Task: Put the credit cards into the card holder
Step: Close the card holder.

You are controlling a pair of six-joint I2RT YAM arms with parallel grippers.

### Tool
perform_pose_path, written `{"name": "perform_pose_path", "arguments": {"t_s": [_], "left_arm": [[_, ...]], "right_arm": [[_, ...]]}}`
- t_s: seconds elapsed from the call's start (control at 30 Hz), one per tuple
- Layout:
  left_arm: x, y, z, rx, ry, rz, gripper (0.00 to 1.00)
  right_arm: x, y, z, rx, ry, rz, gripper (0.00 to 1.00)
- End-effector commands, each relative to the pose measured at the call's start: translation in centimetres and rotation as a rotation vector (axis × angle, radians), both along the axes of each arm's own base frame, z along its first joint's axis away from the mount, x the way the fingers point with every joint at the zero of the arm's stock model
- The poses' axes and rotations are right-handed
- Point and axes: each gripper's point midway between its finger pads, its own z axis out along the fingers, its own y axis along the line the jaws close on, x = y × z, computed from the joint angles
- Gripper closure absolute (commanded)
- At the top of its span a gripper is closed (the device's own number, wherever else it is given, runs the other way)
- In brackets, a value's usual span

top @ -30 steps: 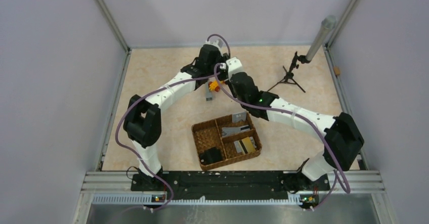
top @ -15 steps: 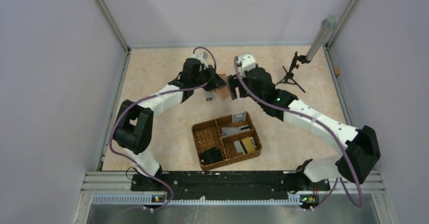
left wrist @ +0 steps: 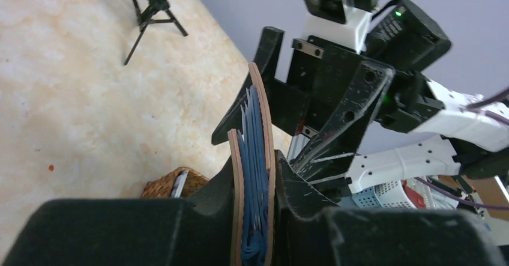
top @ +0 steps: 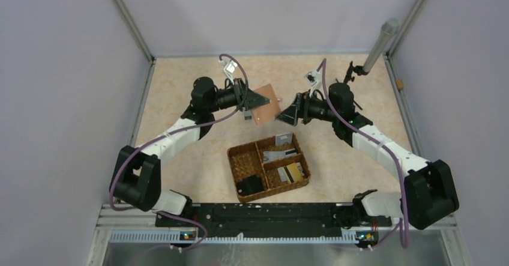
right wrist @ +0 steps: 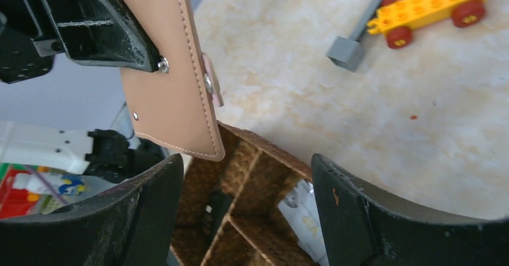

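The card holder (top: 267, 104), tan leather with blue pockets inside, hangs above the table, and my left gripper (top: 252, 100) is shut on its edge. The left wrist view shows the card holder (left wrist: 268, 128) edge-on, pinched between the left gripper's (left wrist: 255, 179) fingers. My right gripper (top: 287, 116) stands open just right of it, empty. From the right wrist, the card holder (right wrist: 171, 80) hangs above the right gripper's (right wrist: 246, 185) left finger without touching. The credit cards lie in the basket: grey ones (top: 282, 155), a gold one (top: 295, 171), and a white one (right wrist: 303, 209).
The woven basket (top: 240, 158) sits at the front edge of the table with a black block (top: 249, 185) in one compartment. A yellow toy car (right wrist: 429, 5) and a grey block (right wrist: 347, 53) lie behind the holder. A small tripod (top: 343, 89) stands at the back right.
The two grippers have drawn apart from where they met at the back. The right gripper has opened and turned; the left arm has swung left, keeping the card holder.
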Motion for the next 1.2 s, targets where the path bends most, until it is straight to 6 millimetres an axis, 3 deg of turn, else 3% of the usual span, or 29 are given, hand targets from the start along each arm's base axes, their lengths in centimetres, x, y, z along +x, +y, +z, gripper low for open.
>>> {"name": "perform_pose_path", "arguments": {"t_s": [0.0,0.4,0.57,0.67,0.73,0.83,0.93,1.0,1.1,1.17], "left_arm": [[-2.3,0.3,3.7,-0.040,-0.152,-0.061,0.97],[-3.2,-0.3,2.0,0.046,-0.119,-0.045,0.97],[-3.2,-0.7,1.7,0.028,-0.093,-0.041,0.82],[-3.2,-1.0,1.8,0.000,-0.072,-0.037,0.67],[-3.2,-1.2,2.0,-0.023,-0.068,-0.037,0.63],[-3.2,-1.3,2.4,-0.056,-0.075,-0.037,0.54],[-3.0,-1.1,2.8,-0.056,-0.090,-0.015,0.53],[-2.8,-1.0,2.9,-0.049,-0.100,0.000,0.47],[-2.7,-0.6,3.0,-0.021,-0.111,0.022,0.23],[-2.4,-0.1,2.8,0.015,-0.127,0.052,0.13]], "right_arm": [[-1.4,1.9,4.6,0.168,-0.078,0.131,0.24],[-3.0,6.2,6.3,0.144,-0.120,0.218,0.27],[-3.8,7.3,6.4,0.177,-0.093,0.274,0.27],[-4.0,7.4,6.1,0.185,-0.081,0.282,0.28],[-4.2,7.5,6.1,0.194,-0.074,0.285,0.40],[-4.2,7.6,6.2,0.204,-0.066,0.289,0.73],[-4.0,7.5,5.8,0.193,-0.064,0.276,0.97],[-3.8,7.4,5.4,0.183,-0.060,0.263,1.00],[-3.7,7.1,5.2,0.174,-0.066,0.244,1.00],[-3.5,6.8,5.3,0.166,-0.074,0.230,1.00]]}}
